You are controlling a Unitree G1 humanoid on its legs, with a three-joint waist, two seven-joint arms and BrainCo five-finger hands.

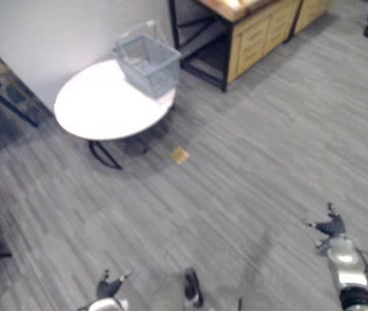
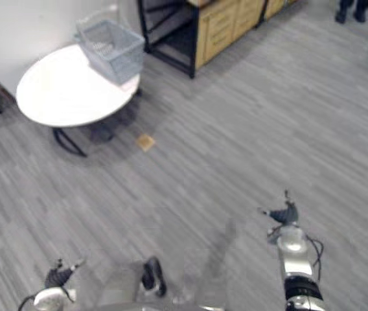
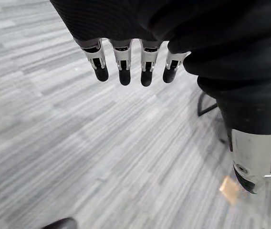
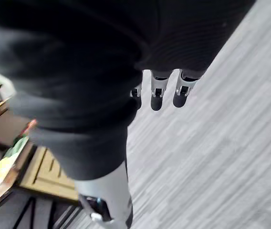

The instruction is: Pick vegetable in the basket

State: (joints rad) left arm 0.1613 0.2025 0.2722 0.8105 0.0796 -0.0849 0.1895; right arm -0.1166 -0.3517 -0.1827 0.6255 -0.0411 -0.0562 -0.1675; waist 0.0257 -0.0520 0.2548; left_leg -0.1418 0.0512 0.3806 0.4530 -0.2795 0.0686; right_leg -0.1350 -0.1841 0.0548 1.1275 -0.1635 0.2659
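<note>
White table [image 1: 100,103] (basket [image 1: 146,61] at edge)

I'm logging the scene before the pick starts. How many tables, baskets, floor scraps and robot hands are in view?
Round white table: 1
Grey basket: 1
Tan floor scrap: 1
Robot hands: 2, left hand and right hand, both open
Total: 5
</note>
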